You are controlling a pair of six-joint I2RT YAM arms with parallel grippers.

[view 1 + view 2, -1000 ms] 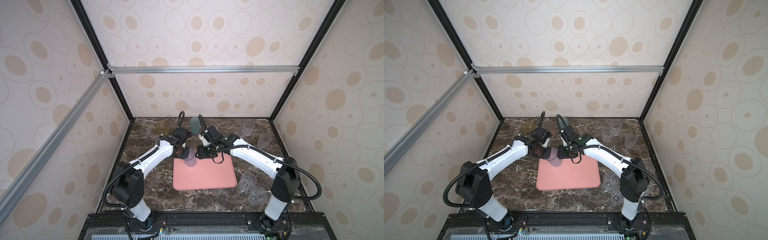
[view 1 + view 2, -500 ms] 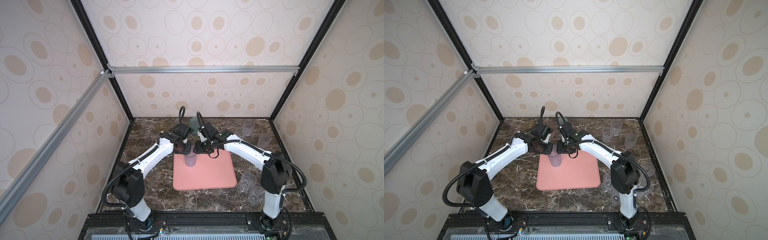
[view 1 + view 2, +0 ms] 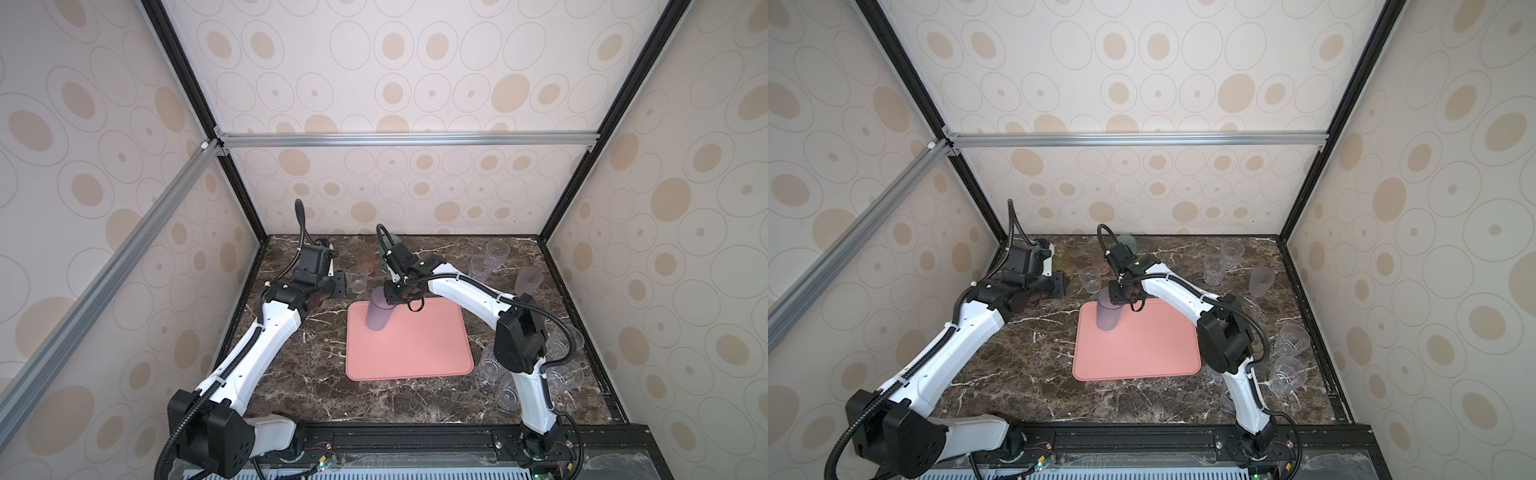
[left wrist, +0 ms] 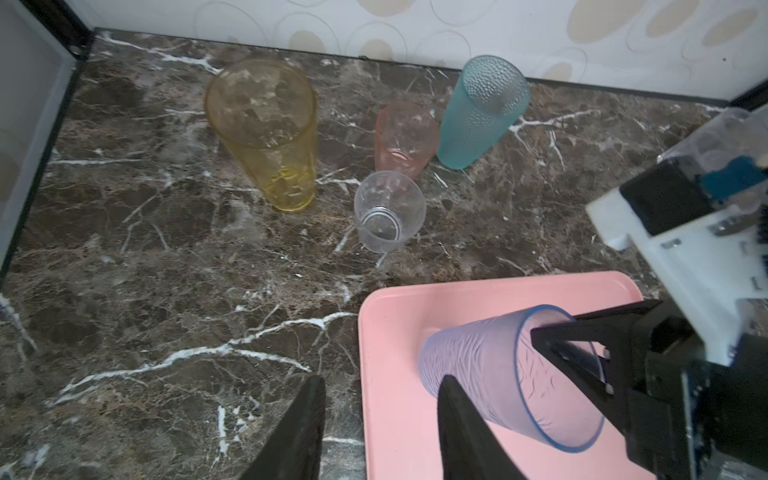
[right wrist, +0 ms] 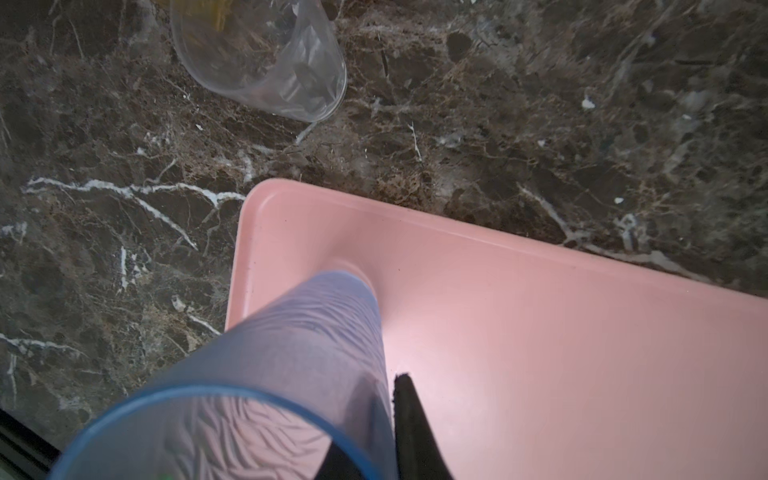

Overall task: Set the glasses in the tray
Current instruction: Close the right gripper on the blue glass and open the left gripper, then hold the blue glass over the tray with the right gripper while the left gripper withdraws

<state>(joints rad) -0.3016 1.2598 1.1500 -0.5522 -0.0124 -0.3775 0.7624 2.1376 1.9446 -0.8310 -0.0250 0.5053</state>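
Note:
A tall grey-blue tumbler [image 3: 377, 311] [image 3: 1108, 311] stands in the far left corner of the salmon-pink tray [image 3: 415, 353] [image 3: 1142, 353]. My right gripper [image 3: 392, 296] [image 5: 386, 432] is shut on its rim, one finger inside the glass and one outside. My left gripper [image 3: 338, 284] [image 4: 380, 415] is open and empty, off to the left of the tray over the marble; the tumbler [image 4: 498, 374] lies outside its fingers. Beyond it stand an amber tumbler [image 4: 266, 129], a pink one [image 4: 405, 137], a teal one [image 4: 482, 112] and a small clear one [image 4: 388, 212].
Two clear faceted glasses [image 3: 488, 259] and a frosted tumbler [image 3: 528, 282] stand at the back right. Several clear glasses [image 3: 498, 374] crowd round the right arm's base at the front right. Walls enclose the dark marble table on three sides.
The left gripper let go of the grey-blue tumbler, opened and pulled back to the left. The right gripper came in and shut on the tumbler's rim.

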